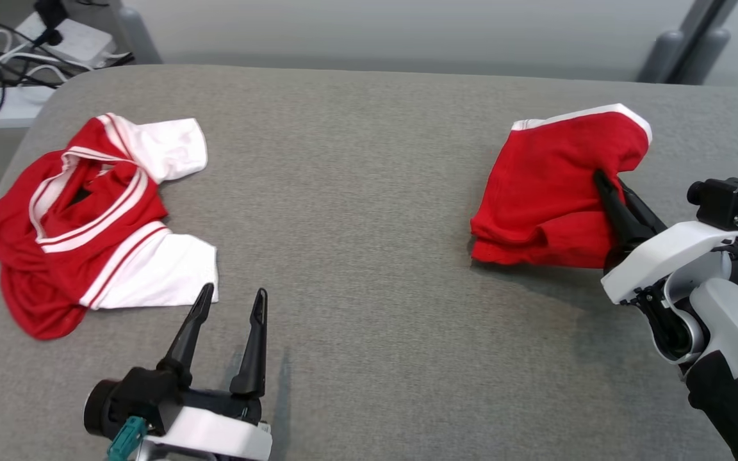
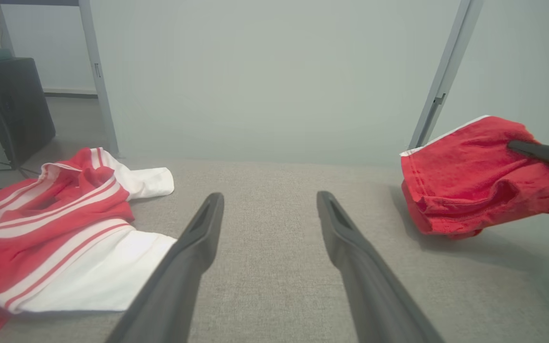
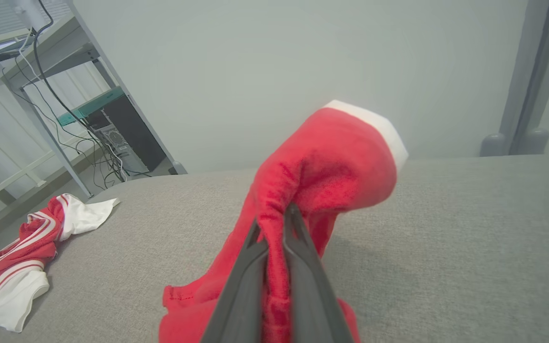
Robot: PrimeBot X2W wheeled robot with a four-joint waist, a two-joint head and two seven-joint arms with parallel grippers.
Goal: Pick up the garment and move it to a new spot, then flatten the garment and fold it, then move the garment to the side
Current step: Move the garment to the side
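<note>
The garment (image 1: 542, 186) is a red piece with a white band along its top edge, at the right of the grey table (image 1: 369, 192). My right gripper (image 1: 601, 179) is shut on a pinched fold of its right side. In the right wrist view the red cloth (image 3: 331, 162) bunches up above my closed right gripper (image 3: 274, 214) and hangs down toward the table. My left gripper (image 1: 233, 293) stands open over bare table at the lower left, holding nothing. The left wrist view shows the left gripper (image 2: 269, 196) and the garment (image 2: 465, 176) far to its right.
A second red and white striped garment (image 1: 87, 218) lies crumpled at the left, its white hem just beside my left fingers; it also shows as a jersey (image 2: 55, 228). Cables and power strips (image 1: 16, 57) lie on the floor beyond the table's far left corner.
</note>
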